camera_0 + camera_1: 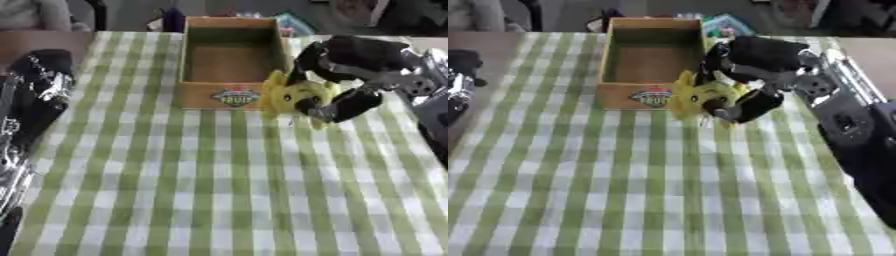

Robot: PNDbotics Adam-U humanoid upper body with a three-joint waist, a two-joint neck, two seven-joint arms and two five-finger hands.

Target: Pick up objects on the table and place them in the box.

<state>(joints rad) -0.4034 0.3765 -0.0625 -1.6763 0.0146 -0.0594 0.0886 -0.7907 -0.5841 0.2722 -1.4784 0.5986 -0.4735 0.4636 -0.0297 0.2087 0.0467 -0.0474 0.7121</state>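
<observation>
A yellow plush toy [289, 97] hangs well above the table at the front right corner of the cardboard box [229, 97]. My right hand [346, 62] comes in from the right and is shut on the toy, with fingers and thumb curled round it. The box stands open at the far middle of the table, and its inside looks bare. My left arm [35, 95] lies along the left edge of the table; its hand shows at the left edge of the view.
A green and white checked cloth [219, 190] covers the table. Blurred items [724, 22] lie beyond the box at the far edge. My right forearm [855, 125] stretches down the right side.
</observation>
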